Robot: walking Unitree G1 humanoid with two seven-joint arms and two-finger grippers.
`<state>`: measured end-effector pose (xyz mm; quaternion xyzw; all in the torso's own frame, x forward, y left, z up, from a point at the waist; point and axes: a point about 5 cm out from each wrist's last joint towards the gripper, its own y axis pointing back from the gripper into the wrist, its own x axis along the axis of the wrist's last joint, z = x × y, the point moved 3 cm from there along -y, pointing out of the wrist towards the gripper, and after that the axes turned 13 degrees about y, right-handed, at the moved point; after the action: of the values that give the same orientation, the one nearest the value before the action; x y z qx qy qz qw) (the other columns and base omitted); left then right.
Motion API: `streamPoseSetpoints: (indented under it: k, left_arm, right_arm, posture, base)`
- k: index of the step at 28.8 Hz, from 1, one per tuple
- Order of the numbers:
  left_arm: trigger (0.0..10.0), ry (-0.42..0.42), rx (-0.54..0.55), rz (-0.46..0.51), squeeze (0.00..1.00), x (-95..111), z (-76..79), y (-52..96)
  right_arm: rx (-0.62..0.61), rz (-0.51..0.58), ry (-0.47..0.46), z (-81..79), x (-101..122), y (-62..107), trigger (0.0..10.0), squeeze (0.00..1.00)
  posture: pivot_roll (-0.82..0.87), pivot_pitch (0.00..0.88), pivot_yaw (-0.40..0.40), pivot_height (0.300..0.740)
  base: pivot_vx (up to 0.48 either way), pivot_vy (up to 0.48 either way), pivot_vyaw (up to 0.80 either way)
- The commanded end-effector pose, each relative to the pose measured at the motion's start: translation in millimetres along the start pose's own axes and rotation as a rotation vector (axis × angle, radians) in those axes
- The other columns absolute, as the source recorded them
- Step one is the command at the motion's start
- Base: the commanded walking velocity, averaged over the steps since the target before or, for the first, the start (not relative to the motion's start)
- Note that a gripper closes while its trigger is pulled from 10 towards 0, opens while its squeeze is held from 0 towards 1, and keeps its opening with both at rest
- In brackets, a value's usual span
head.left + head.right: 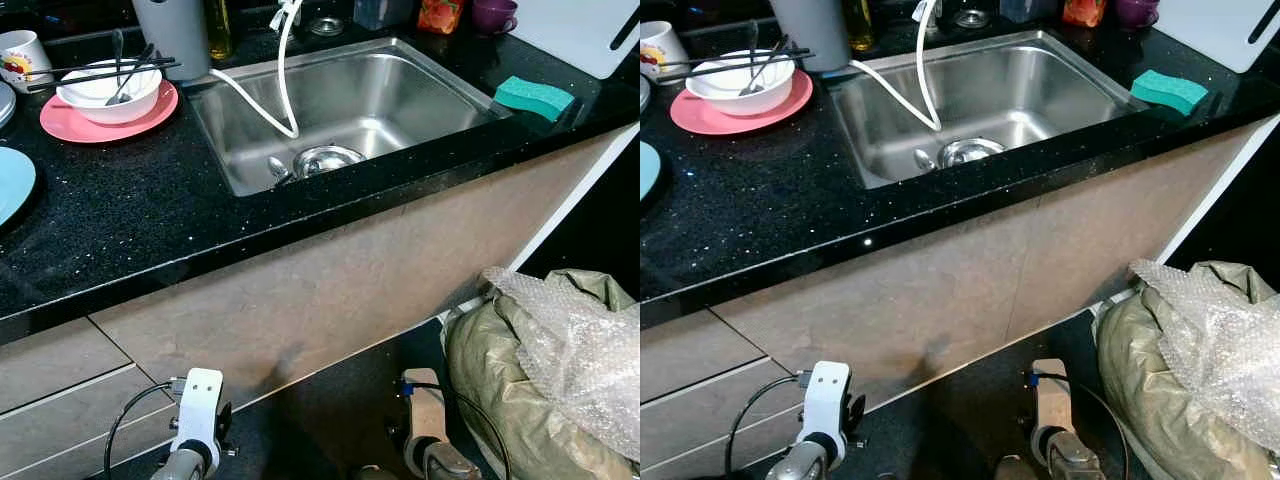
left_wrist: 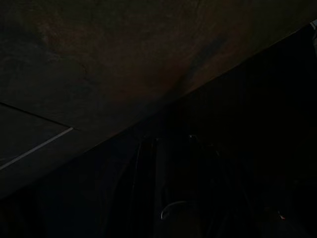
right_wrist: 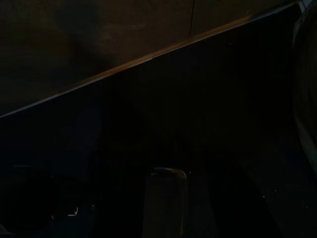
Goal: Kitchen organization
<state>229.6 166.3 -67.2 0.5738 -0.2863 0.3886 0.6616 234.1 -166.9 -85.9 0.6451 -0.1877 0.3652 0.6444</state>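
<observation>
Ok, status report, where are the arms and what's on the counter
Both arms hang idle below the counter, left arm, right arm. White bowl with chopsticks on pink plate, untouched. Green sponge right of sink. Nothing blocking.

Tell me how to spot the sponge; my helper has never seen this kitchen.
Start at the steel sink set in the black countertop. Go to the counter edge on the sink's right side, where the sponge lies flat. It is a teal-green rectangular block, the only soft thing there; the dishes sit on the sink's other side.
</observation>
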Motion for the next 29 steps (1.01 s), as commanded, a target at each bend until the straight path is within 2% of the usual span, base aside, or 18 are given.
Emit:
streamPoseSetpoints:
  k: [1, 8, 11, 17, 20, 29]
  left_arm:
    - [10.0, 0.006, 0.008, -0.028, 0.0, -6.6, -2.6, 2.3]
    - [10.0, 0.005, 0.011, -0.028, 0.0, -5.5, -3.2, 1.5]
    - [10.0, -0.01, 0.046, -0.049, 0.0, -8.2, -7.2, 1.4]
    - [10.0, 0.002, 0.05, -0.042, 0.0, -7.1, -8.3, 1.2]
    - [10.0, 0.047, 0.045, -0.034, 0.0, -6.4, -7.4, 1.3]
    - [10.0, 0.044, 0.047, -0.05, 0.0, -7.9, -6.9, 0.7]
  right_arm:
    - [0.007, -0.034, -0.009, -3.9, -8.6, 1.4, 10.0, 0.0]
    - [0.011, -0.033, -0.01, -4.7, -8.2, 1.2, 10.0, 0.0]
    - [0.009, -0.033, -0.007, -4.4, -8.1, 1.2, 10.0, 0.0]
    - [0.003, -0.025, -0.016, -3.7, -6.7, 1.0, 10.0, 0.0]
    - [0.008, -0.017, -0.018, -4.4, -5.4, 0.8, 10.0, 0.0]
    - [0.005, -0.016, -0.021, -3.9, -4.3, 0.4, 10.0, 0.0]
  posture:
    - [0.02, 0.147, -0.002, 0.74]
    - [0.02, 0.144, -0.002, 0.74]
    - [0.02, 0.144, -0.002, 0.74]
    - [0.02, 0.143, -0.001, 0.74]
    - [0.02, 0.143, -0.001, 0.74]
    - [0.02, 0.14, -0.002, 0.74]
  base:
    - [0.0, 0.0, 0.0]
    - [0.0, 0.0, 0.0]
    - [0.0, 0.0, 0.0]
    - [0.0, 0.0, 0.0]
    - [0.0, 0.0, 0.0]
    - [0.0, 0.0, 0.0]
